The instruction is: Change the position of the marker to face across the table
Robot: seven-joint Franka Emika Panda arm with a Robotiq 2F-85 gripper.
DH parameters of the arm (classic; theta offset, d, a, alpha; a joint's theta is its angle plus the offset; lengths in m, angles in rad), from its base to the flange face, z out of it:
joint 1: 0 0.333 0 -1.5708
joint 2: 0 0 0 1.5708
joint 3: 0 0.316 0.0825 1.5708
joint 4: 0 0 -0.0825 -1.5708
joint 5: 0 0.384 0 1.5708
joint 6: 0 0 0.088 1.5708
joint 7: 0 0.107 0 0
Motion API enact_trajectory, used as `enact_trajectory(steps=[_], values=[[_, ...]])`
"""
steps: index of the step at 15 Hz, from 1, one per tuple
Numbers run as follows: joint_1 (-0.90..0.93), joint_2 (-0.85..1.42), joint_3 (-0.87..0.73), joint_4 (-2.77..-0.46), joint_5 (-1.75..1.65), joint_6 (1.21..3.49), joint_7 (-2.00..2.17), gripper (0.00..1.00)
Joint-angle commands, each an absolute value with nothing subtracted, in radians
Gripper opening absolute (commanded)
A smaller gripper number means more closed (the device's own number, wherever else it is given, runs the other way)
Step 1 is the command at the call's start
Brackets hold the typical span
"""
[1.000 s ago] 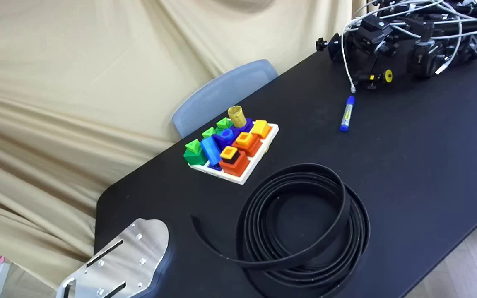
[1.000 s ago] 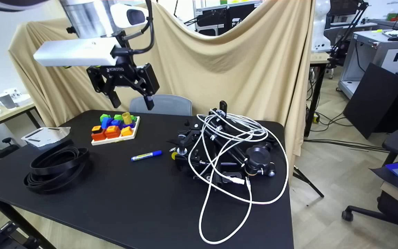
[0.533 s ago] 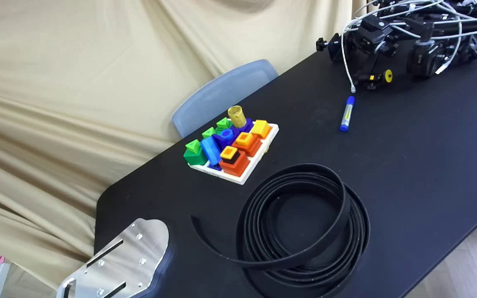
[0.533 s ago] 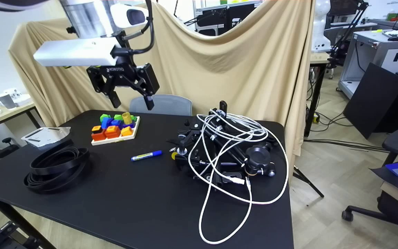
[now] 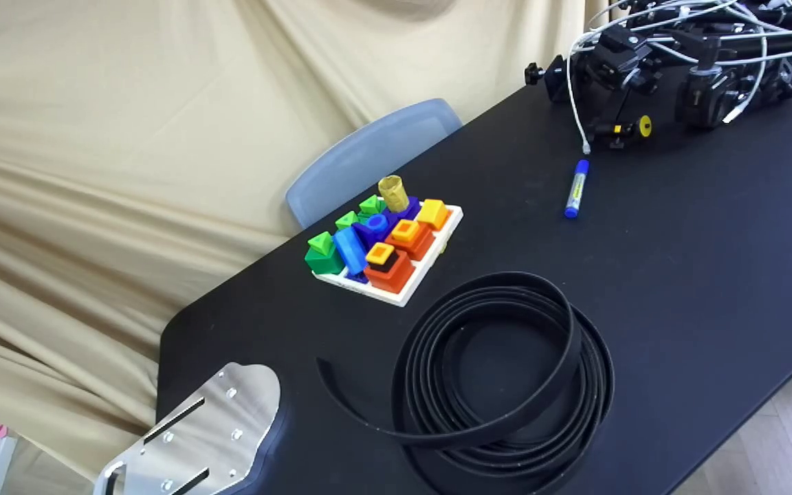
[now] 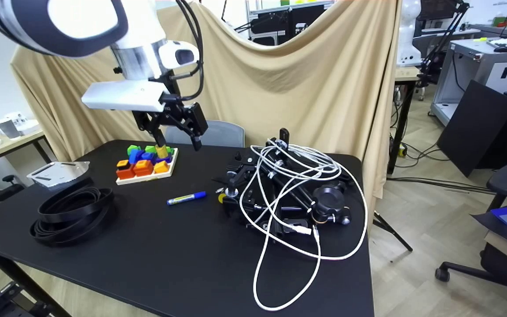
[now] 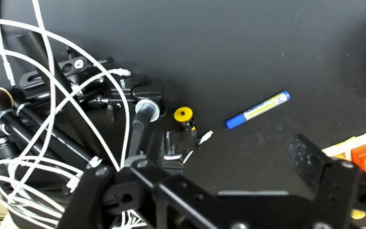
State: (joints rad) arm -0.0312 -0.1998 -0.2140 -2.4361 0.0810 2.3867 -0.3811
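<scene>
At upper left in an exterior view, a white robot arm (image 6: 142,26) shows a slate-grey ring (image 6: 71,49), silvery collar (image 6: 138,62) and black cable (image 6: 201,70); in the wrist view, silver screws (image 7: 347,164) stud the black gripper (image 7: 228,145), one finger pad (image 7: 305,158) scuffed.

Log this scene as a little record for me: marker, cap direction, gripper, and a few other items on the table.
Marker: blue, pale-labelled, lying on the black table
Cap end: toward a white cable plug
Gripper: open, above the table, holding nothing
Also on table: block tray, coiled black strap, black hardware
</scene>
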Motion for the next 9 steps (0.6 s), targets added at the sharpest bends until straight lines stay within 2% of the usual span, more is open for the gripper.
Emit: enact_trajectory(steps=[1,5,6,9], values=[[-0.021,0.018,-0.135,-2.316,0.114,2.49,-0.209,1.0],[-0.003,0.198,-0.066,-2.199,0.066,2.507,0.08,1.0],[0.045,0.237,-0.096,-2.171,0.067,2.5,0.148,1.0],[0.069,0.331,-0.066,-2.077,0.057,2.419,0.34,1.0]])
